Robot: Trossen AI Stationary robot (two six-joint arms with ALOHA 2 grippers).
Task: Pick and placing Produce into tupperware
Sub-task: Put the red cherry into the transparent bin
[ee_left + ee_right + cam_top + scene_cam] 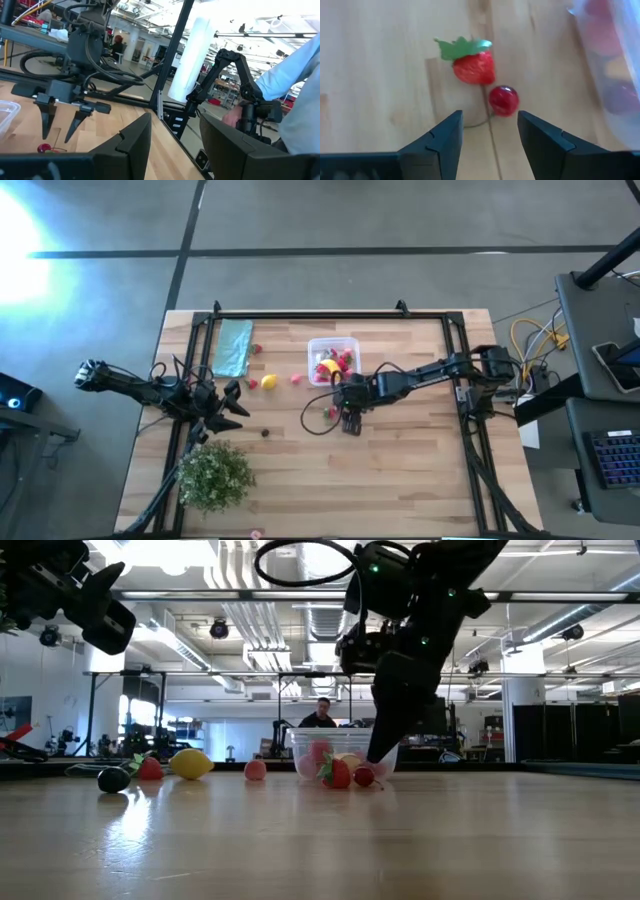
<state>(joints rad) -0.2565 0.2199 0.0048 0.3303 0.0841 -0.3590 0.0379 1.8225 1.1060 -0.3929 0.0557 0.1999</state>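
Red toy strawberry point(474, 66) and red cherry point(503, 100) lying on the wooden table point(400, 470), just beside the clear tupperware point(332, 344), already holding several red, pink and yellow pieces. Hovering right over them: right gripper point(489, 131), fingers parted, holding nothing, cherry just ahead of the gap. Farther along the table, lying loose: yellow lemon point(192, 763), pink piece point(255, 769), another strawberry point(150, 768), dark piece point(113, 779). Waiting raised by the green bush point(214, 474): left gripper point(175, 140), fingers parted, empty.
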